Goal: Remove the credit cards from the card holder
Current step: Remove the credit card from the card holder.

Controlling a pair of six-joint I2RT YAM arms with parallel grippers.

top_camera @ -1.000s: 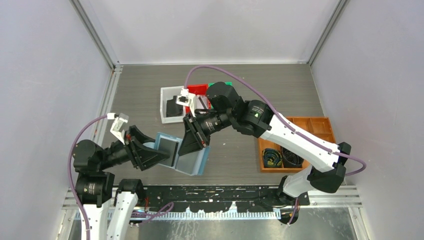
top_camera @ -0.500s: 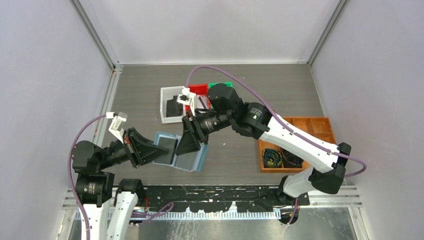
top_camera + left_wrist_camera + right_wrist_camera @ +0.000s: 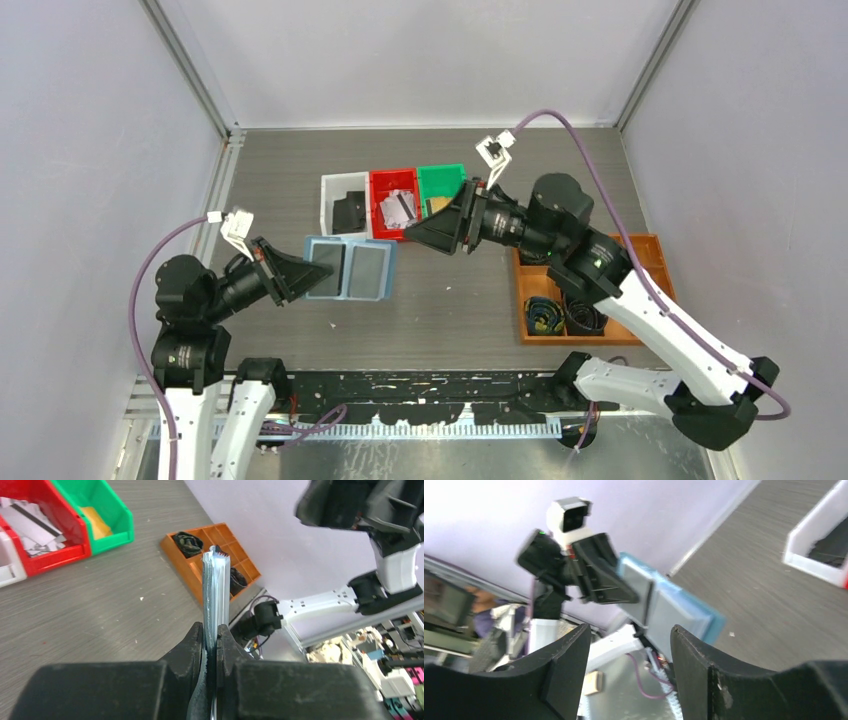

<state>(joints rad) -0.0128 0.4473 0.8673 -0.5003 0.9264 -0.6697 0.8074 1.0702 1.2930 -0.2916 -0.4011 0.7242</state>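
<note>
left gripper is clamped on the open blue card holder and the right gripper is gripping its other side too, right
Not quite. The left gripper is clamped on the card holder, but the right gripper is not gripping it: its jaws stand open, apart from the holder, near the green bin. The top external view shows the gap.

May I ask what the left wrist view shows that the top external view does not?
Only the left wrist view: the soft blue folding card holder edge-on, pinched in the shut left claw. Only the top external view: its open light-blue inside, and a black card inside the white plastic bin. Both: the red plastic bin, the green plastic bin, the orange compartment tray.
</note>
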